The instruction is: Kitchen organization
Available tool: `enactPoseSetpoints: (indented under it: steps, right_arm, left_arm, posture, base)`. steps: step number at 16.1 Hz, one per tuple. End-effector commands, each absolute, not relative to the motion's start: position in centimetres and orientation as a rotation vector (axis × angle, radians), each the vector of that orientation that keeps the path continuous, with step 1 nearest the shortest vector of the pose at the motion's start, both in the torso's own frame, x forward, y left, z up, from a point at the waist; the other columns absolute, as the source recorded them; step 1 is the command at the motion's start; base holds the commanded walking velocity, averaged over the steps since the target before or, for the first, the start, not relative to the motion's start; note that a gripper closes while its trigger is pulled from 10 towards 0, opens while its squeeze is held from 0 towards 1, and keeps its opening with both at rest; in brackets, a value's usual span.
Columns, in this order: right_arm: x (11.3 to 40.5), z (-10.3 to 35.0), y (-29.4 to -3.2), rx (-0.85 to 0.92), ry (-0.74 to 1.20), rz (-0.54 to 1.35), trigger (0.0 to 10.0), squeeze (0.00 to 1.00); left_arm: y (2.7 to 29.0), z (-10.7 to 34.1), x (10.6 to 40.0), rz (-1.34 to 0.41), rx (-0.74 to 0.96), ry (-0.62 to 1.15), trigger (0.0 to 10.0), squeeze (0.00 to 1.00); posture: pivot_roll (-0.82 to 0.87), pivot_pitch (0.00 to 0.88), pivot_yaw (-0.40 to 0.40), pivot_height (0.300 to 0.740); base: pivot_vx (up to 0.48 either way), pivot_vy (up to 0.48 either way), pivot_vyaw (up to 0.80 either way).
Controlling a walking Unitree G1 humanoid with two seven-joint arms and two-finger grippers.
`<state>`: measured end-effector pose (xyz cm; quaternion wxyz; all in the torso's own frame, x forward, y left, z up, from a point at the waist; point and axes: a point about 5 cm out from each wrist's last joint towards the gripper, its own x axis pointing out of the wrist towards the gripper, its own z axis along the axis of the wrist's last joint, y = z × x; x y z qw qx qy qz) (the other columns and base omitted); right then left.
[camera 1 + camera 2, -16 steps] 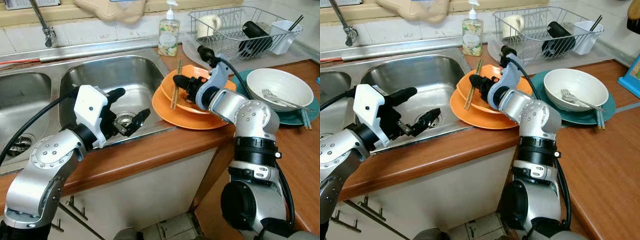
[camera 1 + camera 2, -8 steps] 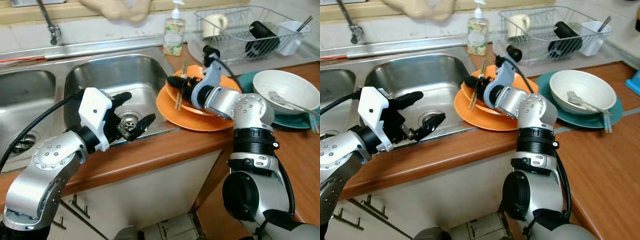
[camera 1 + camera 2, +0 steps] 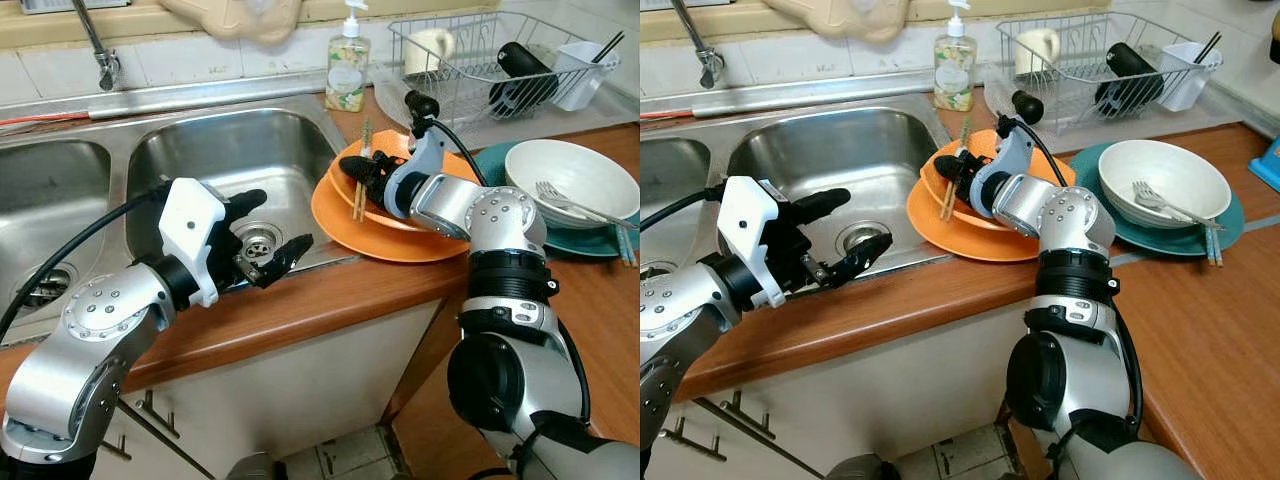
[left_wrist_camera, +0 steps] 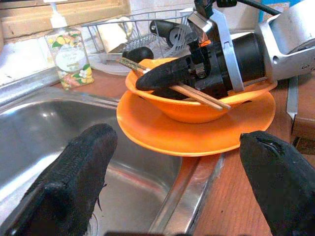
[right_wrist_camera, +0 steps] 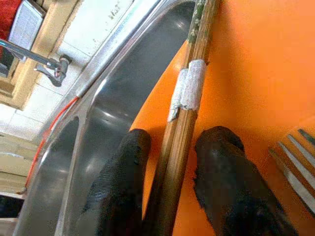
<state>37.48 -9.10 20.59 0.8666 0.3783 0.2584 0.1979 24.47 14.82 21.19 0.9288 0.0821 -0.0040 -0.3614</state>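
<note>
A pair of wooden chopsticks [image 3: 360, 172], each with its own band of tape, lies across the rim of an orange bowl [image 3: 412, 190]. The bowl stands on an orange plate [image 3: 375, 236] at the sink's right edge. My right gripper [image 3: 358, 168] is at the bowl's left rim. In the right wrist view its fingers [image 5: 120, 187] straddle the chopsticks [image 5: 173, 162], with narrow gaps on both sides. A fork's tines [image 5: 295, 162] lie in the bowl beside them. My left gripper [image 3: 275, 220] hovers open over the sink's front rim, holding nothing, and faces the orange plate [image 4: 197, 140].
The right sink basin [image 3: 205, 160] lies between the arms, with a faucet [image 3: 100, 55] behind. A soap bottle [image 3: 346, 70] and a dish rack [image 3: 490, 60] stand at the back. A white bowl [image 3: 560, 185] with a fork sits on a teal plate to the right.
My right gripper has moved left along the bowl, and its fingers now lie on either side of the chopsticks. The left gripper stays open in much the same place.
</note>
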Motion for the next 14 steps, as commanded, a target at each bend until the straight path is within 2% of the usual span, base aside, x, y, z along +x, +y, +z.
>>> enactPoseSetpoints:
  steps: [1,10,14]
  right_arm:
    - [37.7,21.4,-9.0,0.814,0.531,0.424,0.0,0.0]
    - [37.8,24.2,-9.2,0.902,0.422,0.486,0.0,0.0]
    - [36.5,27.3,-10.0,0.783,0.213,0.532,0.0,0.0]
  left_arm:
    - [14.6,21.4,24.3,-0.76,0.182,-0.013,10.0,0.0]
    - [14.8,22.1,24.9,-0.749,0.146,-0.041,10.0,0.0]
    - [14.4,23.5,25.9,-0.76,0.07,-0.114,10.0,0.0]
  posture:
    - [0.04,0.0,0.009,0.716]
    - [0.02,0.0,0.031,0.716]
    - [0.0,0.0,0.053,0.716]
  base:
    - [0.0,0.0,0.0]
    - [0.0,0.0,0.0]
    - [0.0,0.0,0.0]
